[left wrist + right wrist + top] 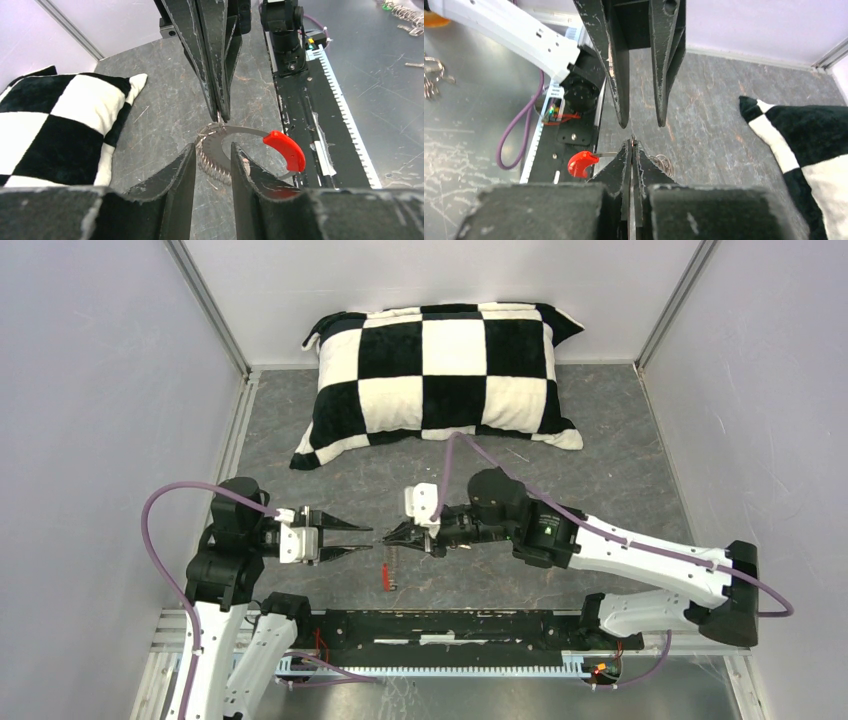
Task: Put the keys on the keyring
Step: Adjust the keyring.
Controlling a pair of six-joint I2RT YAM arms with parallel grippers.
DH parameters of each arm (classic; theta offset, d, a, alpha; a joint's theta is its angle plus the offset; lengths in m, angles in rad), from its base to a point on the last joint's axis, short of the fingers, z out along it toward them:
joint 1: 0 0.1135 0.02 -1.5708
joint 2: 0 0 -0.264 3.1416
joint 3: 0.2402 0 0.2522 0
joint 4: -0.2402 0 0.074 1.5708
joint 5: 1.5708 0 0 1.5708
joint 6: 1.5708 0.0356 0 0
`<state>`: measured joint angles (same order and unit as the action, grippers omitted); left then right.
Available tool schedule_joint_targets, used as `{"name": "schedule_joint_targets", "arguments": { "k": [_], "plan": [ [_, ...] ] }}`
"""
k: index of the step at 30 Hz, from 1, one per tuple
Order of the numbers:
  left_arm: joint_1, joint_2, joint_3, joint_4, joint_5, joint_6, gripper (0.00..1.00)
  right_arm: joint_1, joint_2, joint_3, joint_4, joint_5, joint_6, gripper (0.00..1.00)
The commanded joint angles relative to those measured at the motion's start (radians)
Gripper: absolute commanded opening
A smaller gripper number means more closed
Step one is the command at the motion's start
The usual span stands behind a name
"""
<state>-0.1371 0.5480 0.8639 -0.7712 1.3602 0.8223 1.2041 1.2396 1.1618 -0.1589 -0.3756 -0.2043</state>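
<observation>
The keyring [235, 131] is a thin silvery loop with a coiled stretch [215, 167] and a short red section [286, 148]; it hangs well above the table between the two grippers. My right gripper [631, 143] is shut on the keyring's wire, with the red section [581, 163] to its left and the coil [663, 162] to its right. My left gripper [212, 149] faces it, open, its fingertips just short of the keyring. From above, the left gripper [368, 539] and the right gripper [387, 537] meet tip to tip over the keyring [386, 575]. The keys lie on the metal surface beyond the rail.
A black-and-white checkered pillow [445, 375] lies at the back of the table. A black rail [450, 625] runs along the near edge between the arm bases. Loose metal rings [407, 15] lie on the metal surface beyond the rail.
</observation>
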Motion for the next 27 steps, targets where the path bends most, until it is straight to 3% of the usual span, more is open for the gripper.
{"name": "schedule_joint_targets", "arguments": {
  "k": [1, 8, 14, 27],
  "plan": [
    [-0.002, 0.006, 0.033, 0.013, 0.053, -0.069, 0.37, -0.012, -0.087, -0.124, 0.446, -0.039, 0.104, 0.00],
    [-0.002, 0.055, 0.060, 0.012, 0.151, -0.104, 0.28, -0.013, -0.091, -0.274, 0.784, -0.039, 0.197, 0.00],
    [-0.002, 0.072, 0.096, 0.012, 0.174, -0.120, 0.27, -0.012, -0.051, -0.339, 0.987, -0.045, 0.253, 0.00],
    [-0.003, 0.076, 0.117, 0.012, 0.181, -0.126, 0.26, -0.013, 0.004, -0.402, 1.166, -0.065, 0.331, 0.00]
  ]
}}
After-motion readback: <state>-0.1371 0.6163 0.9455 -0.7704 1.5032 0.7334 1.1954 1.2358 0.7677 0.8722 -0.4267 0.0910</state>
